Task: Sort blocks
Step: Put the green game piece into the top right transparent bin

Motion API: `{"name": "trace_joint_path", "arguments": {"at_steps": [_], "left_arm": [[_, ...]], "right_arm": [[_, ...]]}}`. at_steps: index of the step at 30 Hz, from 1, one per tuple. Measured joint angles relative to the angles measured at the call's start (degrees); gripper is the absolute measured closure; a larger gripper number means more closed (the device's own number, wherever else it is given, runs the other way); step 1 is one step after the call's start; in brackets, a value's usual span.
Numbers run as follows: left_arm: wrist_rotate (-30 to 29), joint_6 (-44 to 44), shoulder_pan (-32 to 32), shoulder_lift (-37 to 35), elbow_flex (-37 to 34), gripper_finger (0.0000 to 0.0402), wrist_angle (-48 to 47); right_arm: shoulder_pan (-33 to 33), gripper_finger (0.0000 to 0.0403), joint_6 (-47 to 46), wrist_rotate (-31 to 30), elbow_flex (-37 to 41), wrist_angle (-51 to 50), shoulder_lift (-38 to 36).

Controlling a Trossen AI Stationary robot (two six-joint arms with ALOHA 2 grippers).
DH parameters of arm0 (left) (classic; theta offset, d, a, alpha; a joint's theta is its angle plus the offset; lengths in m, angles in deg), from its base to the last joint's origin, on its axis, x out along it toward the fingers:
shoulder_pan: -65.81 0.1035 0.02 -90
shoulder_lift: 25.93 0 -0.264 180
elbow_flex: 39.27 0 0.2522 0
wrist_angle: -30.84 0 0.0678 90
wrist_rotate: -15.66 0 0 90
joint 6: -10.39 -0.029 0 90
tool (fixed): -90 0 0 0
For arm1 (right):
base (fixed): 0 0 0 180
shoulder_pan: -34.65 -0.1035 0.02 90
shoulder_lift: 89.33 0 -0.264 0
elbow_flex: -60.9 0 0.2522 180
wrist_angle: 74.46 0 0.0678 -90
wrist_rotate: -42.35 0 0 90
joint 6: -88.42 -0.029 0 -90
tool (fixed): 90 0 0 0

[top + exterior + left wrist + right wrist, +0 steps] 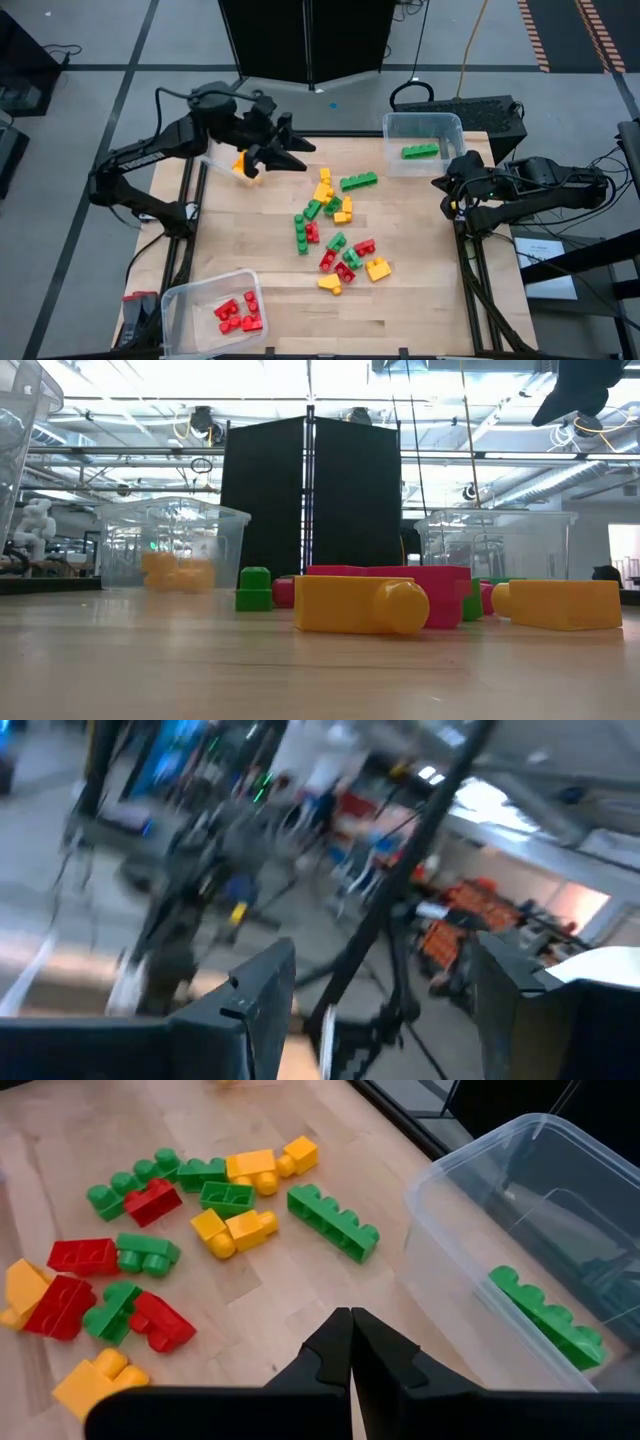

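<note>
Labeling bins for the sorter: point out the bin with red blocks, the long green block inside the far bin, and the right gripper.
bin with red blocks [176, 300], high view, its clear left wall.
long green block [420, 151], high view, middle of its studded top.
right gripper [350, 1342], right wrist view, between its shut fingertips.

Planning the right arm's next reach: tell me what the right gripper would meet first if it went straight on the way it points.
The shut right gripper points across bare wooden table toward the long green studded plastic brick lying beside the clear plastic bin. That brick looks first in line, though depth is uncertain.
</note>
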Motion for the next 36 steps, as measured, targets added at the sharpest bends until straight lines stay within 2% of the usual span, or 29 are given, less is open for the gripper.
{"name": "trace_joint_path", "arguments": {"at_steps": [3,12,15,20,23,28,36], "left_arm": [[-0.04,-0.04,-1.66,-0.02,0.0,0.0208,5.2],[-0.73,0.73,-6.33,0.08,0.0,0.0208,10.06],[3.19,3.3,-9.53,0.42,0.0,0.0207,19.14],[9.38,7.79,-16.49,0.42,0.0,0.0207,41.09],[11.39,9.75,-20.83,-0.33,0.0,0.0207,49.14],[11.98,8.87,-25.33,-1.21,0.02,0.0207,49.58],[9.91,7.46,-27.19,-1.09,0.02,0.0207,43.2]], "right_arm": [[-0.02,0.0397,0.51,-0.01,0.0,0.0,0.02],[0.0,0.0397,1.28,-0.02,0.0,0.0,0.02],[-0.01,0.0397,1.28,-0.01,0.0,0.0,0.02],[-0.01,0.0397,1.28,0.0,0.0,0.0,0.02],[-0.01,0.0397,1.28,0.0,0.0,-0.02,0.02],[-0.02,0.0397,1.64,0.0,0.0,-0.02,0.02],[-0.02,0.0397,2.45,0.0,0.0,-0.02,0.02]]}}
